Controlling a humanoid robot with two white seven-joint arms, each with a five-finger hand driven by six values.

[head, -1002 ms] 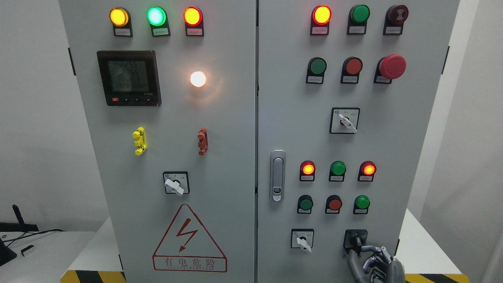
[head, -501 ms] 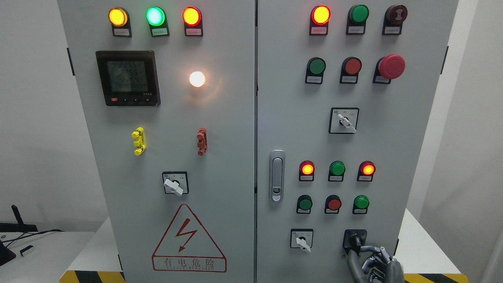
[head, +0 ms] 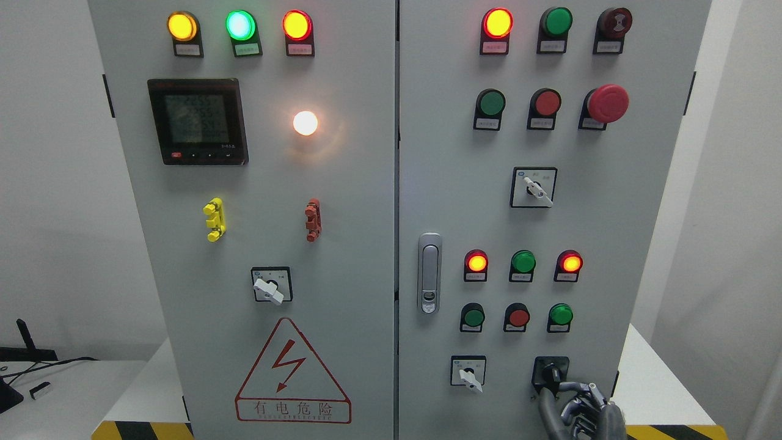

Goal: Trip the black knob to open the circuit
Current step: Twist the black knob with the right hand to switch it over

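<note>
The black knob (head: 551,371) sits on a square black plate at the bottom right of the right-hand door of a grey metal cabinet (head: 366,201), its short dark handle pointing down and to the right. The right hand (head: 580,406) comes up from the bottom edge at the right, a dark, glossy hand with grey jointed fingers (head: 569,387). One finger reaches up and left so that its tip is at the knob's handle; the others are curled below it. Whether the fingers really grip the handle or only touch it cannot be told from this angle.

Just left of the knob is a small white-faced switch (head: 468,371) in a square black frame with a pale lever. Above these run two rows of round domed lamps and buttons: a lit red lamp (head: 476,263), a green one, another lit red, then green, red and green caps below. A brushed-metal door handle (head: 429,273) stands upright beside the seam between the two doors. Higher up is a mushroom-shaped red stop button (head: 608,102), smooth and glossy.

On the left door, a red triangular warning sign (head: 292,373) with a lightning bolt lies near the bottom, and a black square meter (head: 198,121) with a dim screen sits near the top.
</note>
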